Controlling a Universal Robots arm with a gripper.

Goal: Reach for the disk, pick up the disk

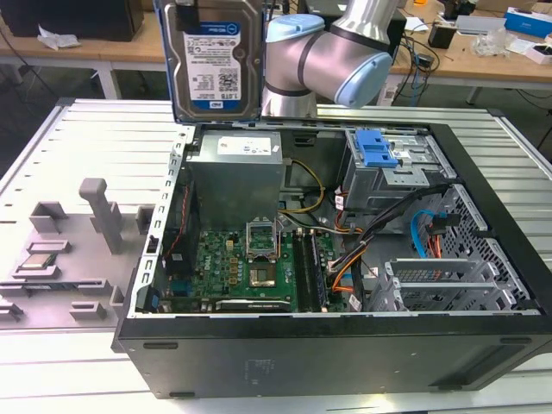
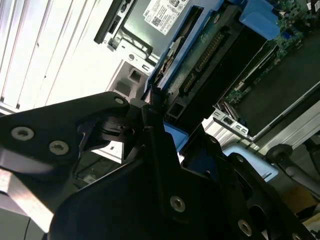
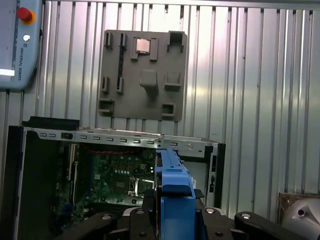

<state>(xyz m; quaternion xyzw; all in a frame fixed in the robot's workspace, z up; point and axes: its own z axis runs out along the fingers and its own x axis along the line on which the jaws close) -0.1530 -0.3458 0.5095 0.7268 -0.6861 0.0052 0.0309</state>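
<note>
My end effector (image 3: 175,205) is pinching the disk (image 1: 216,60), which sits edge-on between my fingers. The disk hangs upright, long axis vertical, above the rear corner of the open computer case (image 1: 509,224). The contact points are partly hidden, so I judge the hold secure but cannot confirm it.
</note>
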